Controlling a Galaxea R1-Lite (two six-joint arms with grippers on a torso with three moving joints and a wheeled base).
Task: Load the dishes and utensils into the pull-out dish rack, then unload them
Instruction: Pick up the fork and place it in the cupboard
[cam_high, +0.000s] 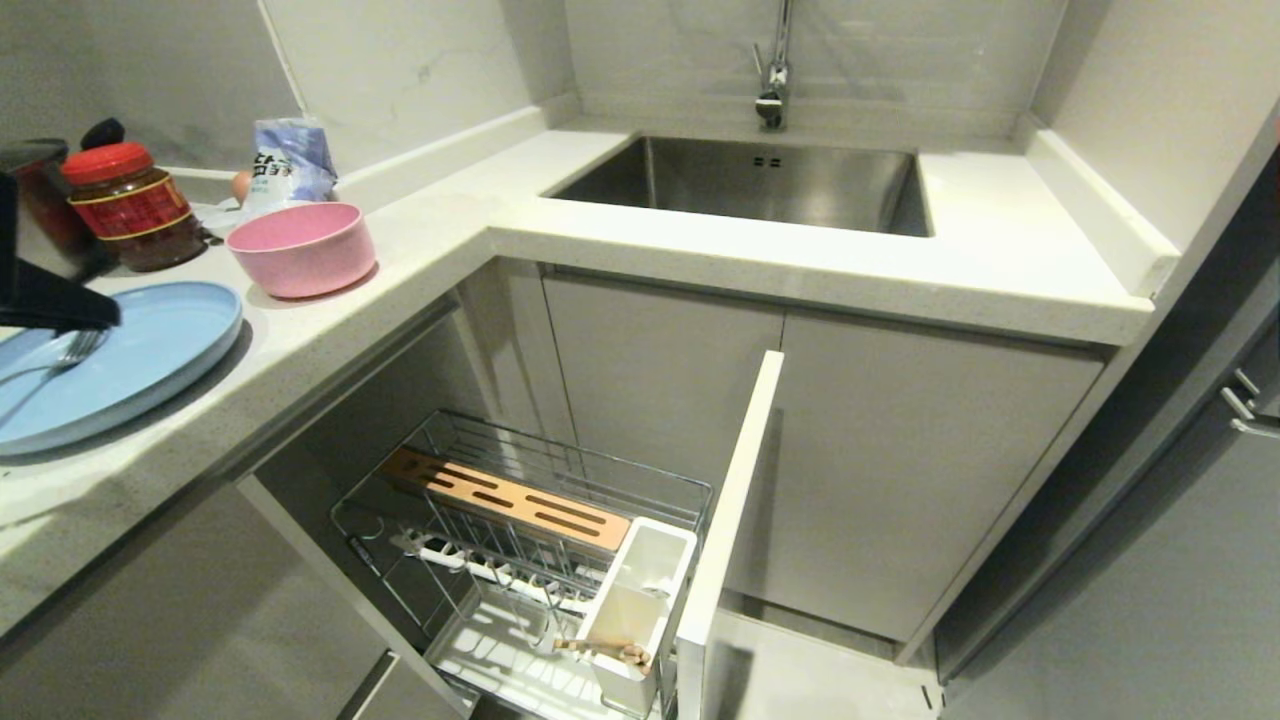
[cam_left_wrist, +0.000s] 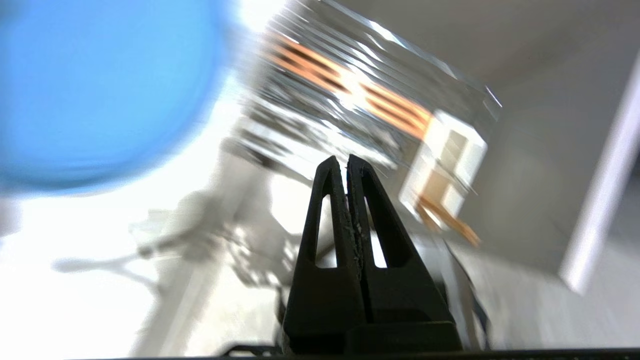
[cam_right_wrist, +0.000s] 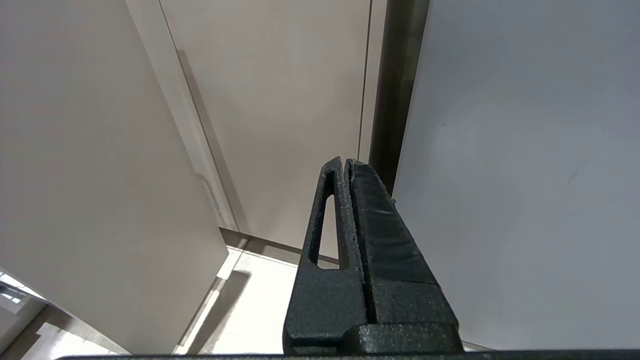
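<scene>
Left gripper (cam_left_wrist: 347, 162) pressed closed on nothing, above the plate (cam_high: 150, 350) by the counter's edge. Fork (cam_high: 60, 358) lay on the plate, pink bowl (cam_high: 300, 248) just beyond it. Chopsticks (cam_high: 605, 650) stood in the pulled-out rack's (cam_high: 520, 500) white cup (cam_high: 640, 600). Right gripper (cam_right_wrist: 347, 162) closed, parked facing cabinet panels.

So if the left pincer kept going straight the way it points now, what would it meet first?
Probably the chrome wire pull-out dish rack, around its slotted wooden bar. The shut left pincer aims there past the white countertop edge, though blur leaves depth uncertain.
</scene>
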